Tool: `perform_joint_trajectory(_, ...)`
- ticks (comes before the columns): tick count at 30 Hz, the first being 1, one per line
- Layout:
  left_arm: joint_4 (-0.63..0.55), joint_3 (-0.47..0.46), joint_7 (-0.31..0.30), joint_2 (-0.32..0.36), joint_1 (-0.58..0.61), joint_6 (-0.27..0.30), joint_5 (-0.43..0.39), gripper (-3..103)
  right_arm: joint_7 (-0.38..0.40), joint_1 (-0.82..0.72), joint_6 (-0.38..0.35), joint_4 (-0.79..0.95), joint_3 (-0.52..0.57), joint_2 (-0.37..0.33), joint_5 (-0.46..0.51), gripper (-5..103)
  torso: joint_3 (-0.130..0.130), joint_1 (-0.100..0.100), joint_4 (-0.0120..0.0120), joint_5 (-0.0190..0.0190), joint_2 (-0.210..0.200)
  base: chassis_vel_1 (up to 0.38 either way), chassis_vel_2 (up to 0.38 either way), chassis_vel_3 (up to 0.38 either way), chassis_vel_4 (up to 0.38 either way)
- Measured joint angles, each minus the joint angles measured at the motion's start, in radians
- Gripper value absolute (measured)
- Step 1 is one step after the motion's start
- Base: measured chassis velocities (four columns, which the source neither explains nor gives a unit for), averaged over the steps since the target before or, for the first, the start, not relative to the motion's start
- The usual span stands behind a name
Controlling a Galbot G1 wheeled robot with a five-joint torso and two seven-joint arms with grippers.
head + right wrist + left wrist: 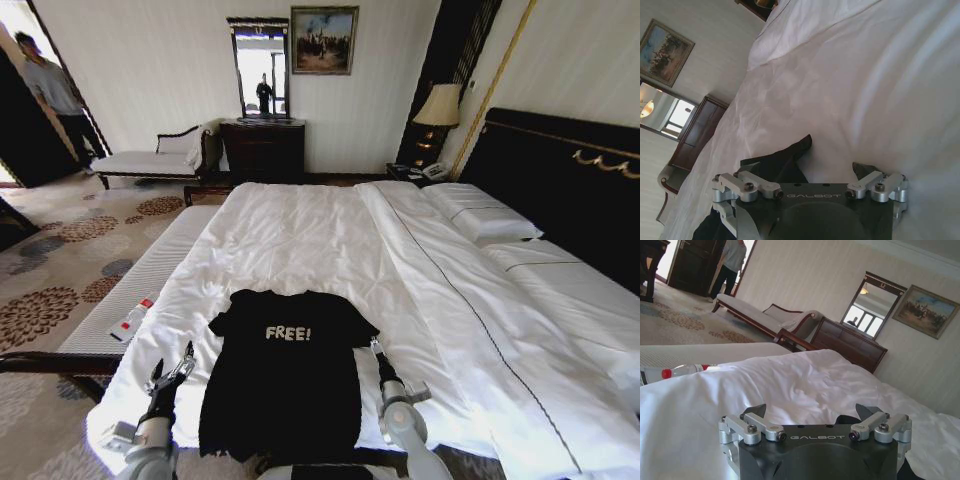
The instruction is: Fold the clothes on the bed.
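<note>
— Head view first: where is the shirt lying, and which way is it pointing?

— One black T-shirt (288, 385) is lying flat on the white duvet (300, 240) at the foot of the bed (560, 170), at about 6 o'clock in that view. Its long axis is running from 6 to 12 o'clock, collar pointing toward 12, hem toward the robot, with the white "FREE!" lettering facing up and reading upright.

— And the grippers?

— Two. The left gripper (174, 368) is hovering at 7 o'clock, just beside the shirt's left side, fingers spread and holding nothing. The right gripper (374, 345) is sitting at 5 o'clock, against the right sleeve edge; its wrist camera is showing the fingers parted with a dark fold of cloth between them, not clamped.

— Anything getting cut off?

— The hem is disappearing behind the robot's body at the bottom edge. The left wrist camera is catching just a sliver of black cloth past its fingers.

— Other things?

— One bottle (131, 320) is resting on the bench (150, 270) at 8 o'clock.
</note>
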Motion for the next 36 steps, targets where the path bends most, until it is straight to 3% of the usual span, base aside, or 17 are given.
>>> perform_joint_trajectory(4, 0.007, -0.001, -0.001, 0.002, -0.001, 0.0, 0.0, 100, -0.004, 0.026, -0.005, -0.03, -0.006, 0.006, 0.003, 103, 0.0, 0.0, 0.0001, 0.0, 0.0, 0.0, 0.0, 0.0, 0.0)
perform_joint_trajectory(8, 0.016, -0.007, -0.001, 0.005, -0.001, -0.002, -0.004, 100, -0.012, 0.079, -0.006, -0.099, -0.01, 0.002, -0.002, 84, 0.0, 0.0, 0.0003, 0.0001, 0.0, 0.0, 0.0, 0.0, 0.0)
perform_joint_trajectory(11, 0.02, -0.009, -0.001, 0.006, -0.001, -0.004, -0.006, 100, -0.013, 0.099, -0.006, -0.124, -0.01, -0.001, -0.003, 79, 0.0, 0.0, 0.0003, 0.0002, 0.0, 0.0, 0.0, 0.0, 0.0)
perform_joint_trajectory(14, 0.026, -0.009, -0.001, 0.005, -0.001, -0.007, -0.006, 100, -0.013, 0.118, -0.006, -0.143, -0.009, -0.001, -0.003, 62, 0.0, 0.0, 0.0003, 0.0002, 0.0, 0.0, 0.0, 0.0, 0.0)
perform_joint_trajectory(17, 0.029, -0.009, -0.001, 0.005, -0.003, -0.007, -0.006, 100, -0.014, 0.124, -0.006, -0.147, -0.007, -0.001, -0.003, 57, 0.0, 0.0, 0.0, 0.0003, 0.0, 0.0, 0.0, 0.0, 0.0)
perform_joint_trajectory(20, 0.03, -0.007, -0.001, 0.003, -0.005, -0.007, -0.004, 100, -0.017, 0.136, -0.004, -0.153, -0.006, -0.001, -0.004, 41, 0.0, 0.0, 0.0001, 0.0004, 0.0, 0.0, 0.0, 0.0, 0.0)
perform_joint_trajectory(26, 0.028, -0.005, -0.001, 0.003, -0.002, -0.007, 0.002, 100, -0.018, 0.154, 0.003, -0.162, -0.002, -0.003, -0.006, 25, 0.0, 0.0, 0.0003, 0.0004, 0.0, 0.0, 0.0, 0.0, 0.0)
perform_joint_trajectory(30, 0.025, -0.005, -0.001, 0.004, 0.006, -0.01, 0.002, 100, -0.017, 0.169, 0.011, -0.165, 0.005, -0.006, -0.007, 4, 0.0, 0.0, 0.0003, 0.0003, 0.0, 0.0, 0.0, 0.0, 0.0)
perform_joint_trajectory(36, 0.023, -0.008, -0.001, 0.007, 0.01, -0.013, 0.002, 100, -0.017, 0.179, 0.019, -0.162, 0.013, -0.009, -0.01, 1, 0.0, 0.0, 0.0001, 0.0002, 0.0, 0.0, 0.0, 0.0, 0.0)
